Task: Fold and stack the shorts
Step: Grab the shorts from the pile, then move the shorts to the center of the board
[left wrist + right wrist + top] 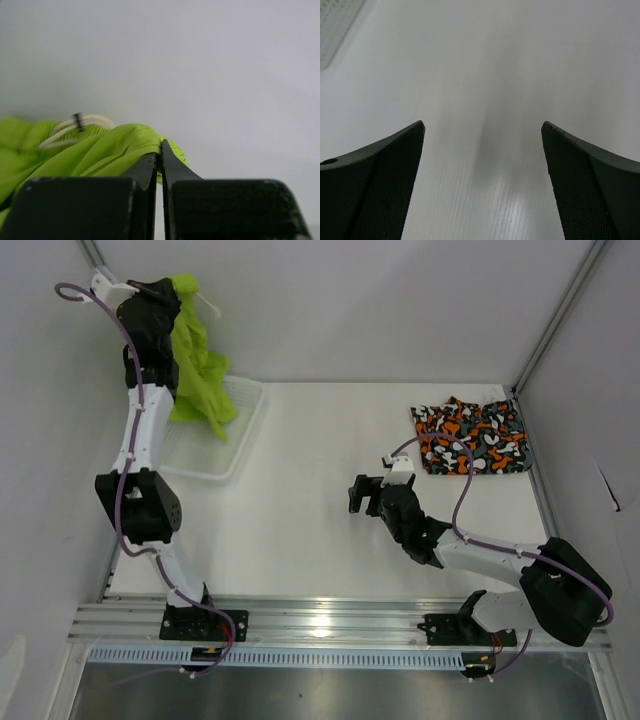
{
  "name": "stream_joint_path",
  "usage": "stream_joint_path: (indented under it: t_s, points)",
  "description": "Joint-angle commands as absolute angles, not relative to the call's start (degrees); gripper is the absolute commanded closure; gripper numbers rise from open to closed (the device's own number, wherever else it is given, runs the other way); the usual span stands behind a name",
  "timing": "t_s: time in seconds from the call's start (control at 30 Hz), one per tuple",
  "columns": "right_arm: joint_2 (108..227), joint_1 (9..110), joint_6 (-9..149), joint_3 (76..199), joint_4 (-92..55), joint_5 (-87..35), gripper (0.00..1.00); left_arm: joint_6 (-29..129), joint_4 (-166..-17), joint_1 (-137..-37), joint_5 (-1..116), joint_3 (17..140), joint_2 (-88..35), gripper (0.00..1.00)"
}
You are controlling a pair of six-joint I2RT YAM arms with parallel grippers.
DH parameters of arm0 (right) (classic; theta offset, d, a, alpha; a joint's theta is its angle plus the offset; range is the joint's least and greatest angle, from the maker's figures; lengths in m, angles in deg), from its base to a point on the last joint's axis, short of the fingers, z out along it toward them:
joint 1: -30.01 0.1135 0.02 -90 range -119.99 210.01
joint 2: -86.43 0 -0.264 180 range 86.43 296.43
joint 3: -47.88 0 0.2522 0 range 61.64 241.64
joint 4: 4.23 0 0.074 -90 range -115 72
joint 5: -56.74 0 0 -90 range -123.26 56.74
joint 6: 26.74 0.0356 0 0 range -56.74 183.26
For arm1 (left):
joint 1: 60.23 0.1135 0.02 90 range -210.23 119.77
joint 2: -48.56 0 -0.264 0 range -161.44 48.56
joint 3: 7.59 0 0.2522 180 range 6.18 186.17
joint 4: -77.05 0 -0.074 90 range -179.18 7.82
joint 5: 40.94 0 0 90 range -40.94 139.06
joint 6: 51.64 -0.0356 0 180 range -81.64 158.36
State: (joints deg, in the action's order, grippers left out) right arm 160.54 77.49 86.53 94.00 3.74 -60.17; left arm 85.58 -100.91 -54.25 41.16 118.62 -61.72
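Note:
My left gripper (170, 288) is raised high at the back left, shut on the lime green shorts (198, 370), which hang down from it over the white mesh basket (235, 435). In the left wrist view the green fabric (110, 150) with its white drawstring (70, 131) is pinched between the closed fingers. The camo shorts (470, 435) lie folded flat at the back right of the table. My right gripper (358, 494) is open and empty, low over the bare table near the middle; the right wrist view shows only table between its fingers (380, 185).
The basket stands at the back left against the wall; its corner shows in the right wrist view (335, 25). White walls and metal frame posts (560, 315) close in the table on three sides.

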Motion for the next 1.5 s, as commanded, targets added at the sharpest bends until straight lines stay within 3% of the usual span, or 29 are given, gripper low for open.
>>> stream_joint_path:
  t_s: [0.0,0.43,0.9,1.03,1.17,1.3,1.33,1.37,1.43,1.47]
  points:
    - [161.0,77.9,85.8,96.6,5.8,-60.7,0.01,73.8,-108.5,-58.1,36.9,120.2,-52.9,1.00]
    - [159.3,77.9,86.4,95.9,5.0,-64.9,0.01,62.3,-115.0,-75.3,35.7,113.1,-34.1,1.00]
    - [152.0,76.6,91.6,92.8,1.4,-78.7,0.01,69.8,-115.6,-90.8,36.6,100.8,-25.2,1.00]
    - [150.7,75.8,92.6,92.0,1.3,-79.9,0.01,74.4,-117.8,-96.8,35.8,87.3,-22.9,1.00]
    - [149.8,75.2,94.6,91.5,0.6,-81.3,0.00,68.7,-124.1,-107.7,28.0,76.3,-21.1,1.00]
    - [148.7,74.9,95.7,90.6,0.0,-82.7,0.01,69.7,-124.5,-113.1,28.6,73.0,-22.9,1.00]
    - [148.4,74.9,96.0,90.5,0.0,-83.0,0.01,69.9,-124.0,-113.2,29.7,72.7,-23.2,0.98]
    - [148.1,74.9,96.2,90.5,-0.3,-83.4,0.01,70.4,-119.3,-113.2,29.6,73.3,-23.4,0.70]
    - [147.4,74.9,96.1,90.2,-0.2,-83.4,0.00,71.8,-112.1,-113.0,27.2,74.9,-23.8,0.35]
    - [147.3,74.9,96.1,90.0,-0.4,-83.5,0.00,73.3,-107.7,-112.5,23.5,75.6,-24.0,0.11]
